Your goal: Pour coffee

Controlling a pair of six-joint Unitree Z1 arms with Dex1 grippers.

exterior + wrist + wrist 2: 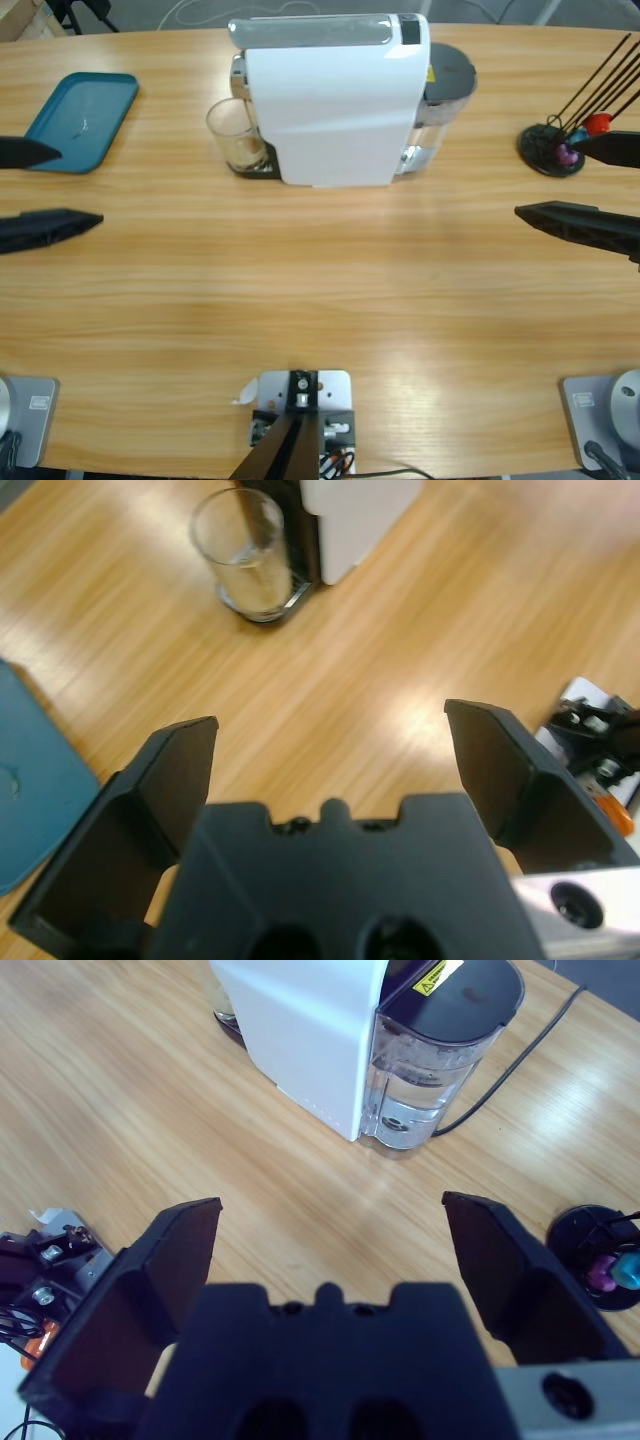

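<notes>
A clear glass point(234, 135) point(246, 553) stands on the drip tray at the left side of the white coffee machine point(330, 98) point(300, 1030). The glass is empty. My left gripper point(45, 190) point(330, 770) hangs open at the table's left edge, well short of the glass, with nothing between its jaws. My right gripper point(590, 185) point(330, 1245) is open at the right edge, facing the machine's clear water tank point(425, 1070), and holds nothing.
A teal tray point(82, 120) point(30, 780) lies at the back left. A black capsule stand point(552, 150) point(598, 1260) with thin rods and coloured capsules sits at the back right. A black cable point(520, 1050) runs from the machine's rear. Bare wood spans the table's middle.
</notes>
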